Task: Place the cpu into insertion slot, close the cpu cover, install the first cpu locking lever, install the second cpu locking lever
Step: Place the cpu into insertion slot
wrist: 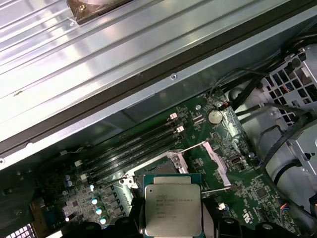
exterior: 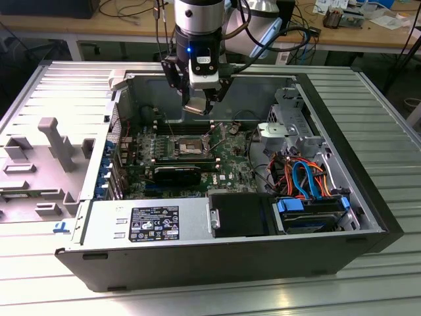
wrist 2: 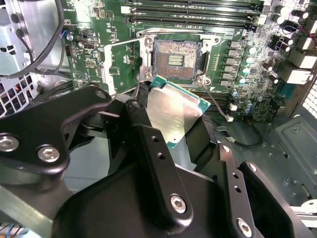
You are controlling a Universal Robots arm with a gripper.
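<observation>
Holding the cpu (exterior: 197, 107) by two opposite edges, the gripper (exterior: 199, 105) hangs inside the open computer case (exterior: 342, 164), above the green motherboard (exterior: 230, 164). Its jaws are closed down to the width of the chip, and the chip is the one thing in their grip.

In the second wrist view the black fingers (wrist 2: 148, 141) of the gripper (wrist 2: 173, 116) clamp the cpu (wrist 2: 173, 106), whose silvery metal face is tilted and bordered by a thin green edge. The chip is near the insertion slot (wrist 2: 177, 59) but clear of it, not touching the socket or the board. The slot's dark centre with its contact field lies uncovered inside a silver metal rim. Long black memory slots (wrist 2: 193, 12) run along the far side of the socket.

In the first wrist view the cpu (wrist: 173, 206) sits between the fingertips of the gripper (wrist: 173, 223). Just beyond it, the cpu cover (wrist: 216, 164) appears swung open as a thin silver frame at one side of the socket.

In the exterior view the insertion slot (exterior: 191, 146) lies almost directly below the held chip. A grey power supply (exterior: 131, 224) fills the near edge of the case. Blue and orange cables (exterior: 302, 178) bundle toward the exterior view's right. The case rests on a ribbed metal table (exterior: 381, 105).
</observation>
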